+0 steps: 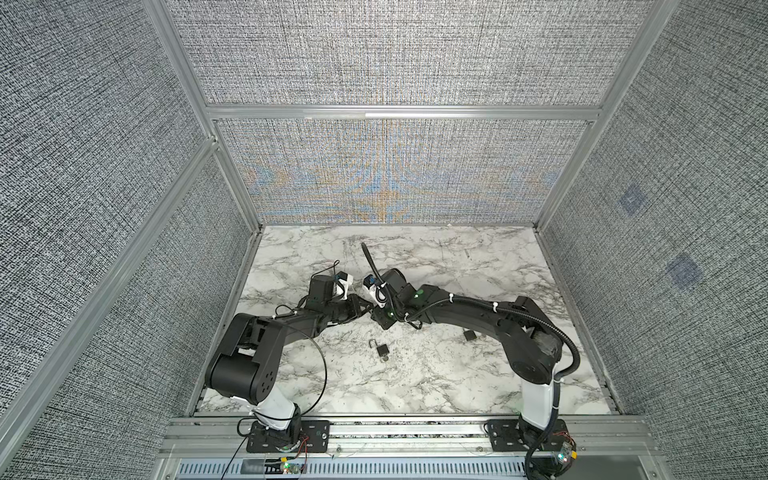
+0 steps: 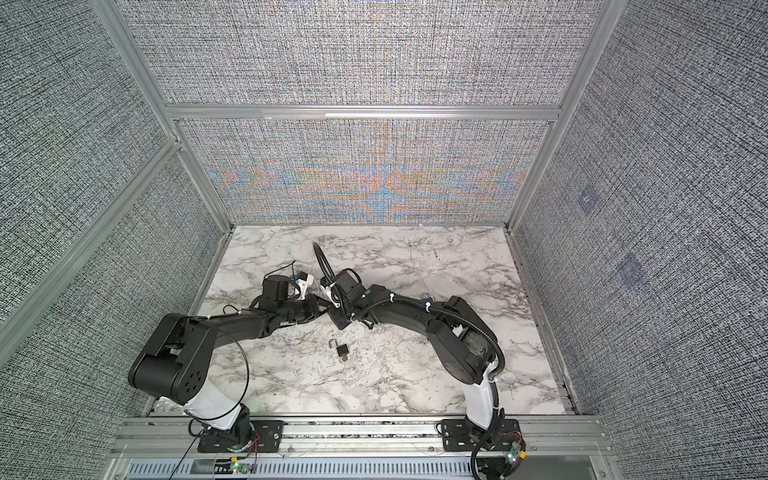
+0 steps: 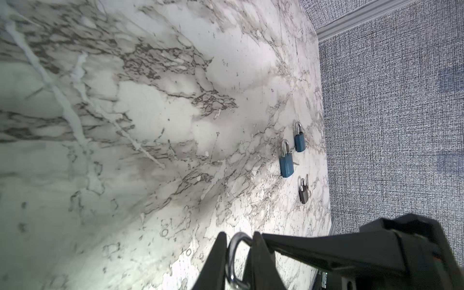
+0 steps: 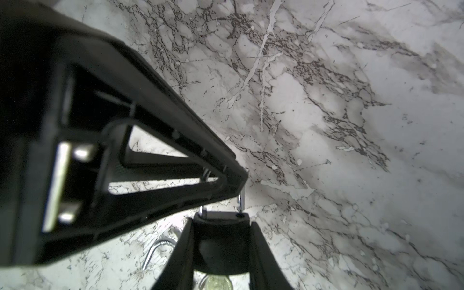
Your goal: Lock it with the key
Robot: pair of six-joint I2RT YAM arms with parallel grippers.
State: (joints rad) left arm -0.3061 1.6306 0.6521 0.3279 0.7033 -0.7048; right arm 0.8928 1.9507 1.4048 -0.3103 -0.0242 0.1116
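**Above mid-table: both grippers on one black padlock**

Over the middle of the marble table [image 1: 457,266], the two arms meet tip to tip in both top views.

- Right gripper [image 4: 221,226]: clamped across the body of the black padlock [image 4: 222,241], one finger on each narrow side. The lock is held clear of the table surface.
- Left gripper [image 3: 238,237]: closed on the silver shackle [image 3: 229,266] of that same lock, with a finger pressing on either side of the loop.
- Shackle state, right wrist view: one leg enters the body. The other leg appears to end just above its hole, not seated.
- Key: a brass-coloured round piece [image 4: 217,282] shows at the far end of the body. It looks like a key head in the keyway, but the frame edge cuts it off, so I cannot be certain.
- Second black padlock [image 1: 380,350] [image 2: 341,352]: lies flat on the table nearer the arm bases than the grippers and apart from both, with its shackle swung open.
- Left wrist view: two blue padlocks [image 3: 286,164] [image 3: 299,141] and a dark grey padlock [image 3: 303,194] lie close together near the wall, well away from the grippers.
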